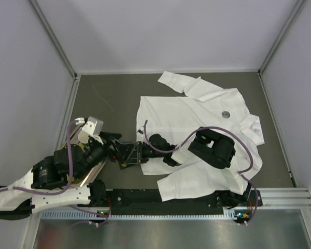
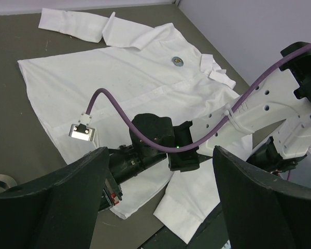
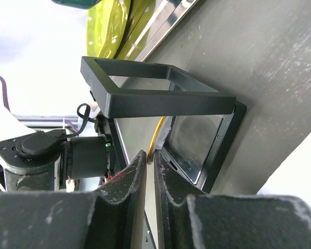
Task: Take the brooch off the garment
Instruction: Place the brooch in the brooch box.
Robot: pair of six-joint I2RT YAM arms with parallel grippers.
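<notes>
Brooch (image 1: 226, 114) sits pinned near the collar of the shirt (image 1: 186, 116), so removal is not begun. Right gripper (image 3: 149, 155), fingers nearly together, is at the box (image 3: 197, 137); left gripper (image 2: 160, 154) gapes empty. Next, one must reach across to the brooch.

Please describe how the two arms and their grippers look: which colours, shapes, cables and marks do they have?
The left arm and right arm join white links to black joints; purple cables loop along them. The right arm's white link has round holes. The left gripper has broad black fingers; the right gripper has black fingers with grey scuffs.
</notes>
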